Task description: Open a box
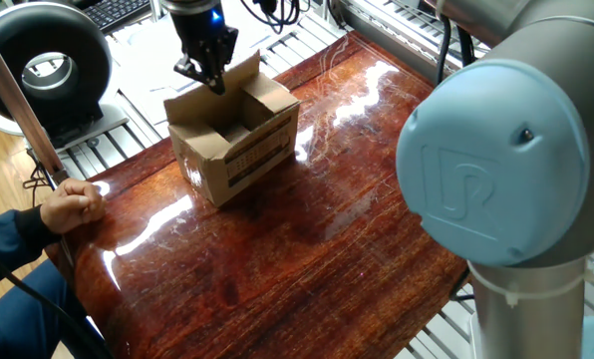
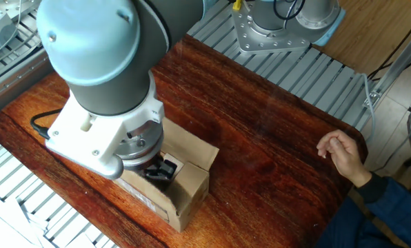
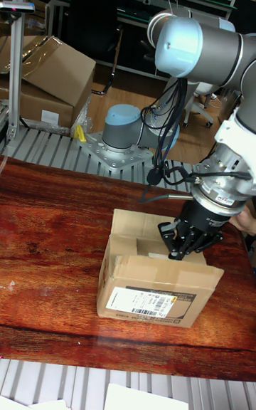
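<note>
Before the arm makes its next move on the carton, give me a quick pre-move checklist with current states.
1. Gripper at the box's far flap: ok.
2. Fingers closed on that flap: cannot tell.
3. Far flap raised: ok, standing up.
4. Remaining flaps opened: ok, the box top is open.
5. Box flat on the table: ok.
6. Person's hand away from the box: ok, at the table edge.
</note>
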{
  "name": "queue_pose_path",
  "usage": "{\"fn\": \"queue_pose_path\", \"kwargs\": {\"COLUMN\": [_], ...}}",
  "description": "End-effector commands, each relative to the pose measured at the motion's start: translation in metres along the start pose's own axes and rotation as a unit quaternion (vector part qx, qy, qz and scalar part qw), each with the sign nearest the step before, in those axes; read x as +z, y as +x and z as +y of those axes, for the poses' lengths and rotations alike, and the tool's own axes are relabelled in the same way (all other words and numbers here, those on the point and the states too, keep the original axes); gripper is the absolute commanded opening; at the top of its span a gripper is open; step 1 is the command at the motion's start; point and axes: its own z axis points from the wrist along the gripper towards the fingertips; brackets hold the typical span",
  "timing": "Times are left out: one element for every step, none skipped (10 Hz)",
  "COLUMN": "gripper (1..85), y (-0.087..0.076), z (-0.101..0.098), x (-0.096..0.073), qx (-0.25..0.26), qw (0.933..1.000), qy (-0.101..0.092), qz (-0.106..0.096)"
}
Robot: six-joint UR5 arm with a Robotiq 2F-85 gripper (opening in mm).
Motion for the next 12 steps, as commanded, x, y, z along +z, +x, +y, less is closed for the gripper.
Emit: {"fn": "queue_pose_path", "kwargs": {"gripper": [1.0, 1.0, 1.0, 1.0, 1.0, 1.0, 1.0, 1.0, 1.0, 1.0, 1.0, 1.0], "y": [-0.026, -0.035, -0.039, -0.04, -0.044, -0.048, -0.049, -0.049, -0.057, -0.059, -0.058, -0.055], "z": [0.001, 0.003, 0.004, 0.004, 0.003, 0.005, 0.006, 0.006, 0.004, 0.013, 0.019, 0.024], "x": [-0.006, -0.007, -0.006, -0.003, 0.002, 0.007, 0.012, 0.016, 0.016, 0.017, 0.018, 0.023], "qx": [-0.006, -0.007, -0.009, -0.009, -0.009, -0.008, -0.006, -0.006, -0.007, -0.002, 0.006, 0.011], "qw": [0.9989, 0.9979, 0.9973, 0.9974, 0.9969, 0.9965, 0.9964, 0.9963, 0.9947, 0.9941, 0.9941, 0.9941], "qy": [-0.001, -0.004, -0.005, -0.004, -0.002, -0.003, -0.003, 0.0, 0.004, -0.014, -0.024, -0.03], "qz": [-0.047, -0.065, -0.072, -0.072, -0.078, -0.083, -0.085, -0.086, -0.102, -0.107, -0.105, -0.103]}}
